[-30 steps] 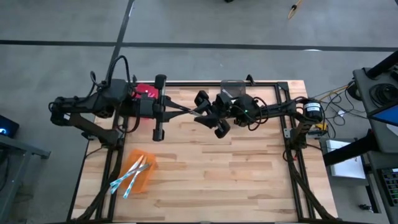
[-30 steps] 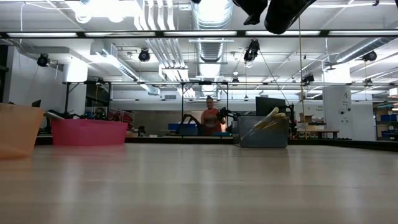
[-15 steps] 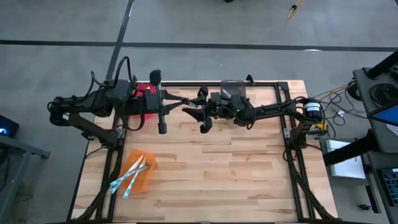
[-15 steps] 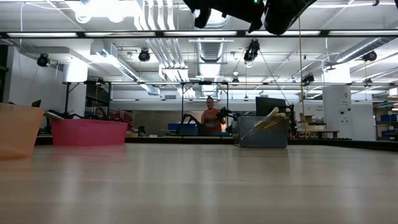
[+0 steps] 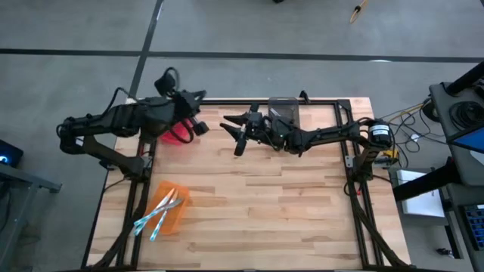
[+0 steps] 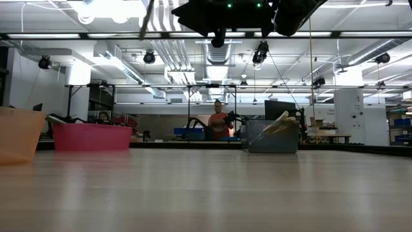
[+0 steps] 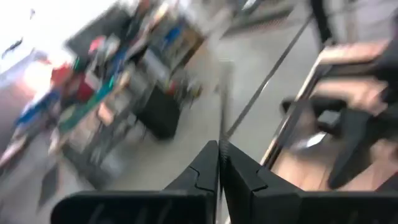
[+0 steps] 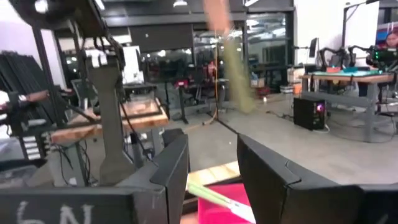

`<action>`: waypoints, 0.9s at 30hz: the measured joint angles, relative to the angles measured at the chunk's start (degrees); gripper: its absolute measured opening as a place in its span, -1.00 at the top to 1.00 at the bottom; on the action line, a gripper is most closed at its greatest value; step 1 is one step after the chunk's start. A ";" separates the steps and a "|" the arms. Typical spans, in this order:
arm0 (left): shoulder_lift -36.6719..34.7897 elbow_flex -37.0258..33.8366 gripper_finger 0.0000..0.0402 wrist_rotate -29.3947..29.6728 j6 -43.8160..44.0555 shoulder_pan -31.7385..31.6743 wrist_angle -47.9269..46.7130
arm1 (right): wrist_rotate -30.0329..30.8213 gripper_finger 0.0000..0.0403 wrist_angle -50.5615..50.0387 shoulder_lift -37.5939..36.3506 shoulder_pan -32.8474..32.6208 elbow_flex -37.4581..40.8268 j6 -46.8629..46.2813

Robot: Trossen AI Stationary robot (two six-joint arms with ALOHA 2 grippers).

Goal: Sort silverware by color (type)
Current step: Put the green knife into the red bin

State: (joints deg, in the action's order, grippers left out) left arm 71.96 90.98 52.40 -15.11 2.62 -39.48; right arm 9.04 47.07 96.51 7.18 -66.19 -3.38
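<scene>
High view: light-blue-handled knives (image 5: 155,217) are seen lying across the orange bin (image 5: 170,214) at lower left of the frame, their ends overhanging its rim. The left gripper (image 5: 198,125), pressed together on a thin utensil, is held above the red bin (image 5: 176,135) at upper left. The right gripper (image 5: 240,141) is held near the top centre, by the grey bin (image 5: 284,108), its fingers apart with nothing between them. Such knives are judged light, stiff and slippery at the blade; the plastic handle would be the better hold. Yellowish handles (image 6: 279,122) leaning in the grey bin are shown only by the low view, and a green handle (image 8: 214,196) over the red bin only by the right wrist view.
</scene>
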 joint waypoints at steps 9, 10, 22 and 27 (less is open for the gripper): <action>0.16 -2.37 1.00 -2.86 25.32 -11.49 -23.68 | 0.02 0.37 -2.27 0.00 0.08 0.00 0.02; 0.24 -3.18 1.00 -3.22 27.26 -13.00 -25.32 | 0.00 0.37 -2.43 0.00 0.07 0.00 0.02; 2.13 -17.65 1.00 -13.46 31.62 -33.91 -23.86 | 0.01 0.37 -8.05 -0.60 -0.12 0.00 0.00; 5.40 -18.41 1.00 -15.32 27.00 -36.81 -23.66 | 0.01 0.37 -8.94 -0.72 -0.15 0.00 0.08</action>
State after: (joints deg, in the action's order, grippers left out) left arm 77.36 72.57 37.08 11.89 -34.18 -63.14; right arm 9.05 38.13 95.79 7.03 -66.19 -3.30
